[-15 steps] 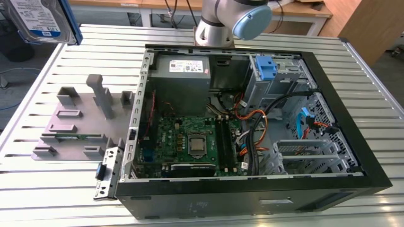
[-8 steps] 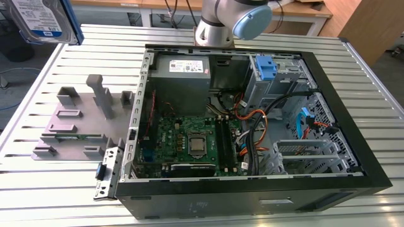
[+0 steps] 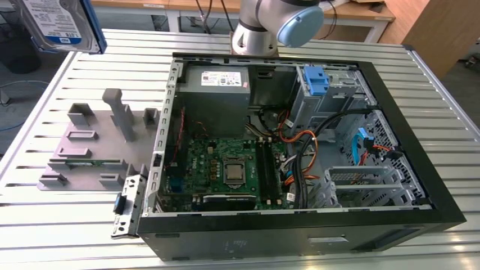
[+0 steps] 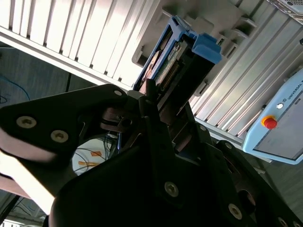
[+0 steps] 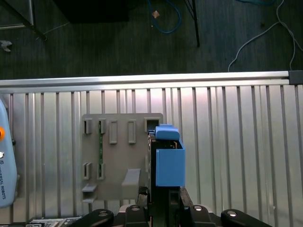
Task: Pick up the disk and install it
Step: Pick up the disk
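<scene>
Gripper (image 4: 158, 101) clamped on the disk (image 3: 53, 22) above the grey holder (image 5: 118, 156). Keeping it square and firmly held likely matters.

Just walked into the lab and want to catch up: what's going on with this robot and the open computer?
The arm's gripper is shut on the disk, holding it in the air above the slatted table. In the first wrist view it hangs over the grey fixture. The open computer case sits beside that fixture, and the disk is not in it yet.
</scene>
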`<action>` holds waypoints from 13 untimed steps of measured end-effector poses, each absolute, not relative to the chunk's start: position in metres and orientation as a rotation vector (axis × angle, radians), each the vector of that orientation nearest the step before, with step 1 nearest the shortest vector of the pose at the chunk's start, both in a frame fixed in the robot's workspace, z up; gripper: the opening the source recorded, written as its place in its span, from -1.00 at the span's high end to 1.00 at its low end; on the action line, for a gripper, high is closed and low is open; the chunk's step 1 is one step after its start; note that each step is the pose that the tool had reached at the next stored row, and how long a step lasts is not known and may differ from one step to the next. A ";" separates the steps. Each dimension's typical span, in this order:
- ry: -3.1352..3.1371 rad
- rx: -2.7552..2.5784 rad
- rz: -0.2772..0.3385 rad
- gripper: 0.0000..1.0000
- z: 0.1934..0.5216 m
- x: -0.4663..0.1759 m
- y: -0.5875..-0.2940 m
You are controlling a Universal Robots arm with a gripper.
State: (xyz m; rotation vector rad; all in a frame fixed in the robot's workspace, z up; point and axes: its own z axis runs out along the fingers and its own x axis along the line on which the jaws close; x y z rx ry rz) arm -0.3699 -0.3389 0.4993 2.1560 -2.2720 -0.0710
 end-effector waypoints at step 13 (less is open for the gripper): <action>-2.272 2.156 -0.071 0.31 0.499 -0.348 -0.339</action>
